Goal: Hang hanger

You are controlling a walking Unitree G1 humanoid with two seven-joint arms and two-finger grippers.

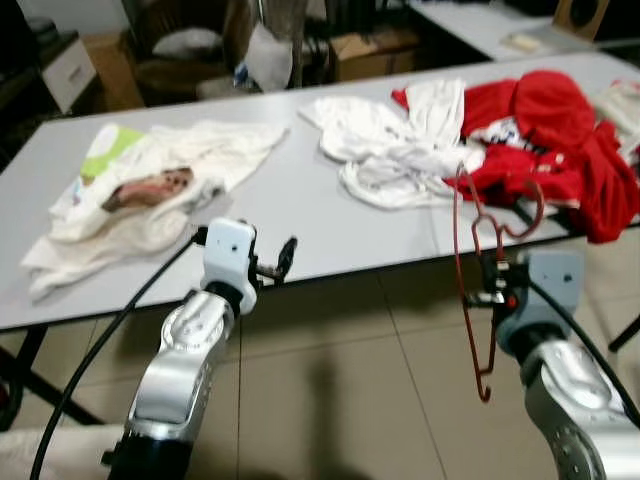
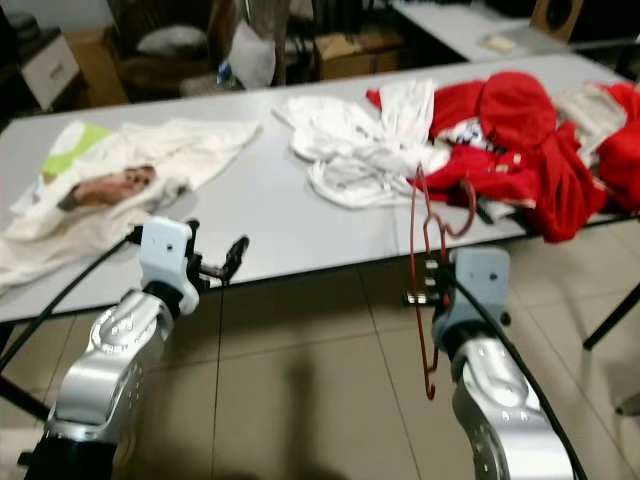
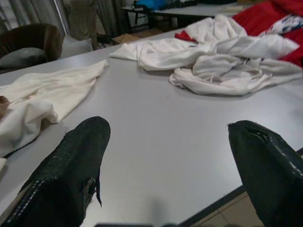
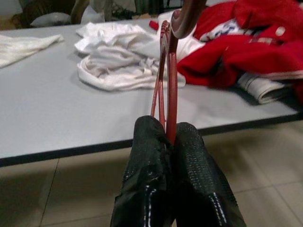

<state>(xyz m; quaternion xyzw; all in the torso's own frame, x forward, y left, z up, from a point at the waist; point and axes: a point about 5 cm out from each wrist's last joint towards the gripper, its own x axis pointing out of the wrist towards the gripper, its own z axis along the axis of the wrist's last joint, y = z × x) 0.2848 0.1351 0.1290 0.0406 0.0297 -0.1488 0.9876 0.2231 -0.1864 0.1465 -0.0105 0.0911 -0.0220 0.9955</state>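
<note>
**Red hanger pinched upright, no rail in sight**

The right gripper [image 4: 169,135] has its two black fingers pressed together on the thin red wire hanger [image 1: 470,290], which stands almost edge-on between the pads. The hanger hangs in the air just off the near edge of the grey table [image 1: 300,215], its hook end up by the heaps of red clothes [image 1: 560,140] and its lower end dangling toward the tiled floor [image 1: 350,400].

The left gripper [image 3: 165,156] holds nothing; its fingers are spread wide, and it hovers at the table's near edge. A white garment pile [image 1: 395,145] lies mid-table and a cream shirt [image 1: 150,190] further left.

The grip looks slim (a narrow wire between two pads), so I judge the hanger could pivot or slide as the arm swings. Its hook is close to the red clothes and might snag them if carried forward. Nothing to hang it on can be made out here, so the robot will likely have to turn or walk, and that jolting could loosen the hold.
</note>
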